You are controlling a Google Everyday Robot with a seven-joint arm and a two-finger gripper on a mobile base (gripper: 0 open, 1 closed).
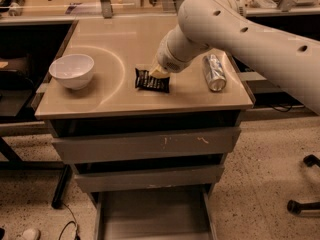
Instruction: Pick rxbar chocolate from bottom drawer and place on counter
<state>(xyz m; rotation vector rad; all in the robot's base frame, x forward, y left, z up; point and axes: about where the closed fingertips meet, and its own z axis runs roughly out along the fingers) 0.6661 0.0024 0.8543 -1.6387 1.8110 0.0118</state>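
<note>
My gripper [159, 72] sits at the far edge of the bar [150, 83], which lies flat on the counter [115, 101] with its long axis left-right. I can't tell whether it is gripping.

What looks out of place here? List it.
The silver can lies tipped on its side on the counter. The bottom drawer stands open. The end effector sits at the upper edge of the rxbar chocolate.
</note>
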